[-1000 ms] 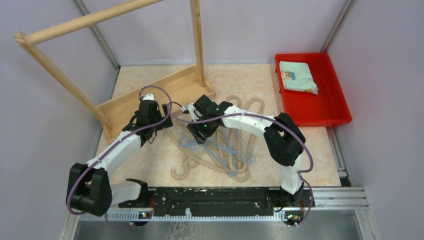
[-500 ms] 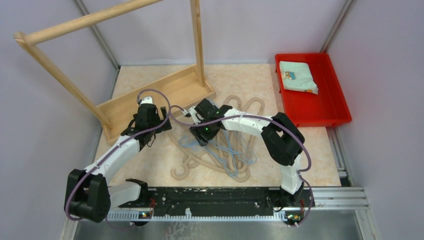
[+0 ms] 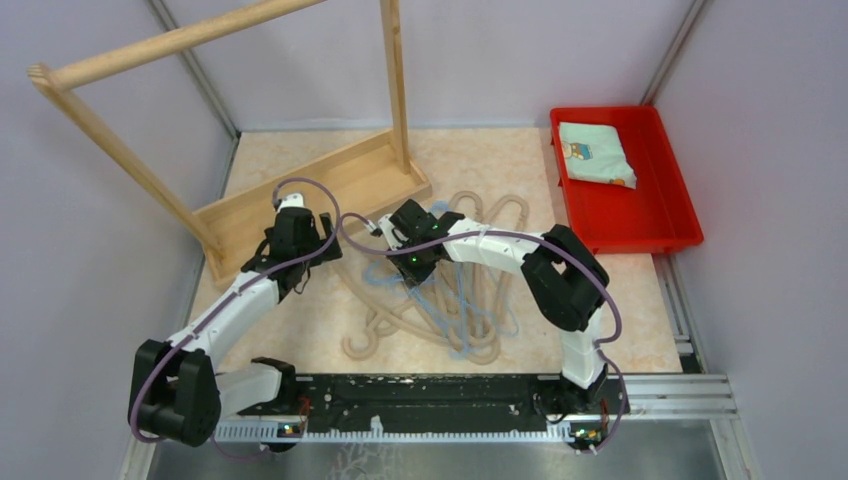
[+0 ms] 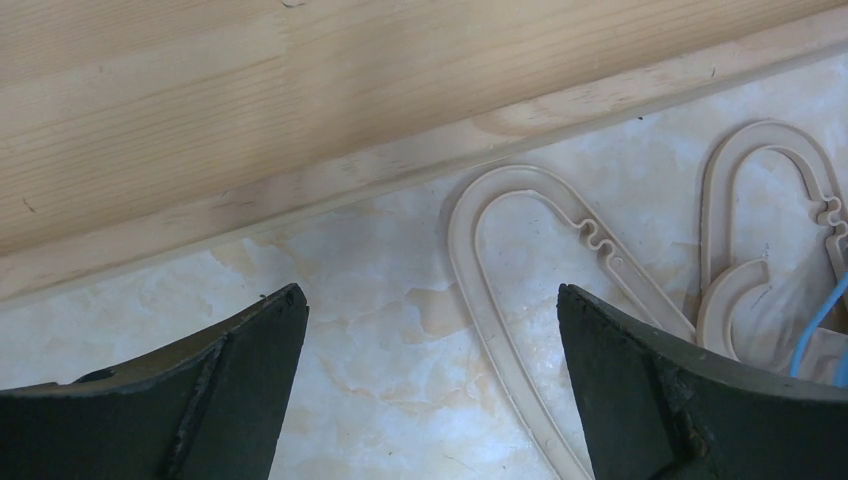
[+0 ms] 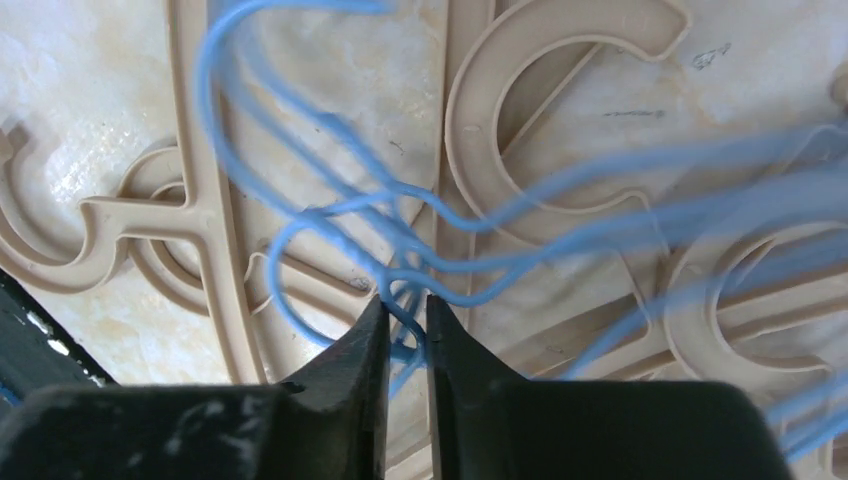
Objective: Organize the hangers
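A tangle of hangers lies mid-table: thick beige ones [image 3: 487, 207] and thin light-blue wire ones [image 3: 462, 305] on top. My right gripper [image 3: 402, 264] reaches down into the pile's left part. In the right wrist view it [image 5: 407, 312] is shut on the blue wire hangers [image 5: 404, 272] where their necks cross, above a beige hanger [image 5: 208, 200]; the blue wires look blurred. My left gripper [image 3: 300, 262] hovers open over bare table beside the rack base. In the left wrist view it [image 4: 430, 300] holds nothing, with a beige hanger loop [image 4: 500, 190] near its right finger.
A tall wooden rack stands at the back left, its rail [image 3: 170, 42] overhead and its base board [image 3: 300, 195] on the table, close to my left gripper. A red tray [image 3: 660, 215] with a folded cloth [image 3: 595, 152] sits at the back right.
My right gripper has closed onto the blue wire hangers, which now shift and blur. The left arm settled slightly toward the near side earlier and has stayed open.
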